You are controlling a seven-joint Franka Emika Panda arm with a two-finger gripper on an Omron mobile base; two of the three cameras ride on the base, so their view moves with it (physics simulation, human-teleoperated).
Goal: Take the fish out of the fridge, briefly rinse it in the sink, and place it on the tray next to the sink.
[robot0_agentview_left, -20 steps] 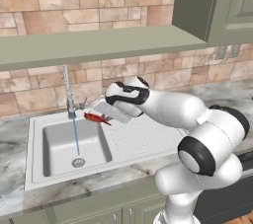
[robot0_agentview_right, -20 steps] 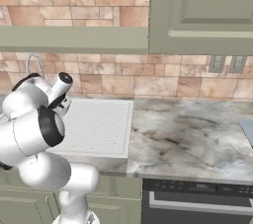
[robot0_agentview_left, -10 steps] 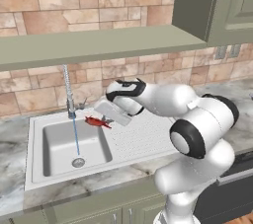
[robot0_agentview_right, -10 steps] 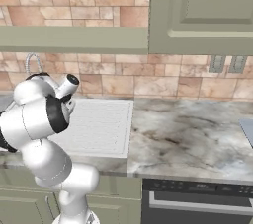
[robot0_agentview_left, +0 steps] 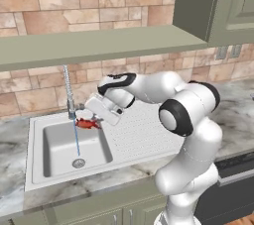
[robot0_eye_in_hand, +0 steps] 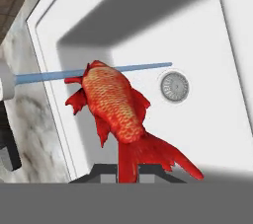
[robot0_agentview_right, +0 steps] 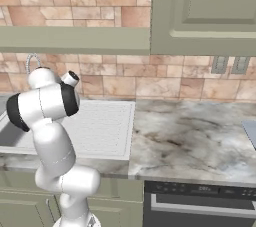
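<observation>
The gripper (robot0_agentview_left: 94,118) fingers are clenched on the fish's (robot0_eye_in_hand: 116,104) tail, its head reaching ahead into the water stream (robot0_eye_in_hand: 94,71) over the sink (robot0_eye_in_hand: 197,60).

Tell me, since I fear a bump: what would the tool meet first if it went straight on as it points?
Probably the water stream, just past the fish that the tool holds; beyond that, the sink basin. Depth is uncertain.

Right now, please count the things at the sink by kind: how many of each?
Fish, held in the shut gripper: 1
Sink: 1
Faucet: 1
Water stream: 1
Drain: 1
Total: 5
</observation>
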